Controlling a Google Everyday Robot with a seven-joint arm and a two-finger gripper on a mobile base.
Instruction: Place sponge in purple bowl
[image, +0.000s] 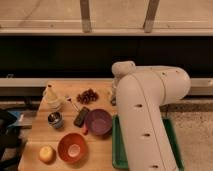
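Note:
The purple bowl (98, 122) stands on the wooden table (102, 156), near its right side and just left of my arm. My gripper (114, 98) hangs below the wrist at the table's far right, beyond the bowl and to the right of a dark red cluster of grapes (87, 95). My big white arm (150, 115) covers most of the gripper. The sponge does not show anywhere in the view; it may be hidden by the arm or the gripper.
A flat black object (81, 116) lies just left of the purple bowl. An orange bowl (72, 146), a yellow fruit (46, 153), a small can (55, 120) and a clear bottle (52, 97) stand on the left. A green tray (117, 147) lies under my arm.

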